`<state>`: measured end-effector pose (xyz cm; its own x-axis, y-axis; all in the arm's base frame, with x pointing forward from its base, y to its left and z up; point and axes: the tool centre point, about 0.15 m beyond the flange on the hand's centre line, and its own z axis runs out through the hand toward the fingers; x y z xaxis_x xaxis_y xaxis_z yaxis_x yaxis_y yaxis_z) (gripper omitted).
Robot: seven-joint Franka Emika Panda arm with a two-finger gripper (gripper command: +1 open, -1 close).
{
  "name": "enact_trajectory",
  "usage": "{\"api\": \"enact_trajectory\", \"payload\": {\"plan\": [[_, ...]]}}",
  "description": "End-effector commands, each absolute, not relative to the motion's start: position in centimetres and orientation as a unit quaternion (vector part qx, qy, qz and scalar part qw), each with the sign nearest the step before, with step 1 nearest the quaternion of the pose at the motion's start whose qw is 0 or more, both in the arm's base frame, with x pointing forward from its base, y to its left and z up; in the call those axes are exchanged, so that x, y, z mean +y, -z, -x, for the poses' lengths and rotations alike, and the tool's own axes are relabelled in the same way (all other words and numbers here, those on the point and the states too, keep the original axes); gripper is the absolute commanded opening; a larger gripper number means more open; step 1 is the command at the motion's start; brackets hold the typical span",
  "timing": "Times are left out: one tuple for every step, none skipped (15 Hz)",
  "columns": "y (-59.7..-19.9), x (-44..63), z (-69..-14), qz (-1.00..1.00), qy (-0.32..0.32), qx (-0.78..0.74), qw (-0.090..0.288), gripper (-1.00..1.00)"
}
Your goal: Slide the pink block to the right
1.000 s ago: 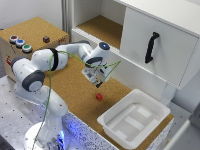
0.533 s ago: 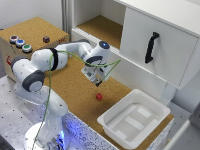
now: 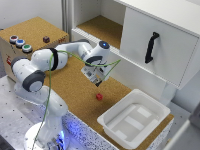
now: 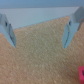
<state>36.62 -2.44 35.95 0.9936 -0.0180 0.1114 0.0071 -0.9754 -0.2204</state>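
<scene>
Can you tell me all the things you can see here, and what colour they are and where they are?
pink block: one, reddish-pink, on the cork table, just below the pincer in the exterior view.
white tray: one, white, on the cork at the exterior view's lower right.
buttons: three, red, blue and green, on the wooden box at the exterior view's left.
small dark block: one, dark, on the same box top.
cabinet: one, white, black handle on its door, behind the cork table.
cork table: one, brown, in the middle.
robot arm: one, white and black.
pincer: one, open, holding nothing, above the cork.
</scene>
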Motion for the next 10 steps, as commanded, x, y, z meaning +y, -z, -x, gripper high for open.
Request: {"api": "enact_trajectory", "payload": {"plan": [[-41.5,3.6,-37.9,0.998,0.040,-0.030,0.037,1.00],[-42.5,4.9,-37.8,0.998,0.039,-0.048,0.034,1.00],[-43.2,6.0,-37.7,0.996,0.048,-0.067,0.034,1.00],[-43.6,6.9,-37.7,0.994,0.053,-0.090,0.031,1.00],[-43.8,7.8,-37.7,0.992,0.058,-0.111,0.033,1.00],[-43.7,8.6,-37.7,0.989,0.064,-0.127,0.043,1.00],[-43.4,9.4,-37.6,0.987,0.069,-0.136,0.052,1.00],[-43.3,10.4,-37.3,0.984,0.079,-0.146,0.063,1.00],[-43.1,11.7,-36.9,0.982,0.076,-0.161,0.068,1.00],[-43.4,12.9,-36.5,0.979,0.079,-0.173,0.068,1.00]]}}
